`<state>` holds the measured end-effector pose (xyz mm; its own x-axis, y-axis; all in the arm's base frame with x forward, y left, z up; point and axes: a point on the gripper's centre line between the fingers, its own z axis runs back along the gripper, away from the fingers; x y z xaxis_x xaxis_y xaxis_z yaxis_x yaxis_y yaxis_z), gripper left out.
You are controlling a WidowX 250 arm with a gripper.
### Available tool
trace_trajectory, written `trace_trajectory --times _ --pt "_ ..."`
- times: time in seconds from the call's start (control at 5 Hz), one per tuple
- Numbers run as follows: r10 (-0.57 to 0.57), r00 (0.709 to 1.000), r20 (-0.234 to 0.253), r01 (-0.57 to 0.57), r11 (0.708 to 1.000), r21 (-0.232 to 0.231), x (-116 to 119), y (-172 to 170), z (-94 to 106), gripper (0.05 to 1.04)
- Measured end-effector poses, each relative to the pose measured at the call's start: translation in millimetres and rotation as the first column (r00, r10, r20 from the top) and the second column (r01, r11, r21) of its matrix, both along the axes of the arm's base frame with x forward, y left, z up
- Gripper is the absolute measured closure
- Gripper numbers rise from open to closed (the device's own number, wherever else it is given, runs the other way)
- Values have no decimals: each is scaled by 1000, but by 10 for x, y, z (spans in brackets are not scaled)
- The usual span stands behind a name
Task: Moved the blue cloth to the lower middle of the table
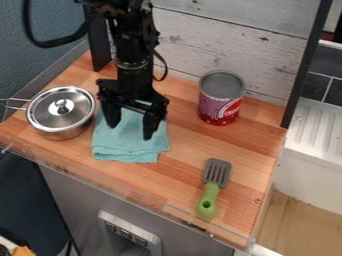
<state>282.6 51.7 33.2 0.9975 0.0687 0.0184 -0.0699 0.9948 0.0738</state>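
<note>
My black gripper [131, 129] hangs over the blue cloth [125, 144] at the left-centre of the wooden table [186, 162]. Its two fingers stand apart, pointing down, with cloth visible between them. The cloth lies folded and flat, its lower edge close to the table's front edge. Part of its upper area is hidden behind the gripper. Whether the fingertips touch the cloth, I cannot tell.
A lidded metal pot [61, 112] stands left of the cloth, its handle towards the left edge. A red and purple can [220, 98] stands at the back right. A green-handled spatula [212, 187] lies at the front right. A wooden-plank wall closes the back.
</note>
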Motion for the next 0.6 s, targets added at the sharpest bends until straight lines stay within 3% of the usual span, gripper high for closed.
trace_trajectory --times 0.2,0.6 --pt "-38 999 -23 37 999 -11 -253 -100 3 83" --pt "-110 993 47 110 994 -10 -312 -162 252 83"
